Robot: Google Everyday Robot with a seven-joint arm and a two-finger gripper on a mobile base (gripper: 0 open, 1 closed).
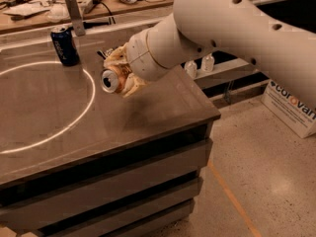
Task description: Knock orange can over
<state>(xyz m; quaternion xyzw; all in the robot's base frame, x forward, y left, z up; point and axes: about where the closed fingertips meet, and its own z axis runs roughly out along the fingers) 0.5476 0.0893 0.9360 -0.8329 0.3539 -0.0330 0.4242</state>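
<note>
The orange can lies on its side between my gripper's fingers, its silver top facing the camera, low over the dark table just right of the white circle line. My gripper is shut on it, with one tan finger above the can and one below. The big white arm comes in from the upper right. The can's lettered side is mostly hidden by the fingers.
A dark blue can stands upright at the back left of the table, on the white circle line. The table's right edge is near. A metal post and a cluttered bench stand behind. A cardboard box sits on the floor at right.
</note>
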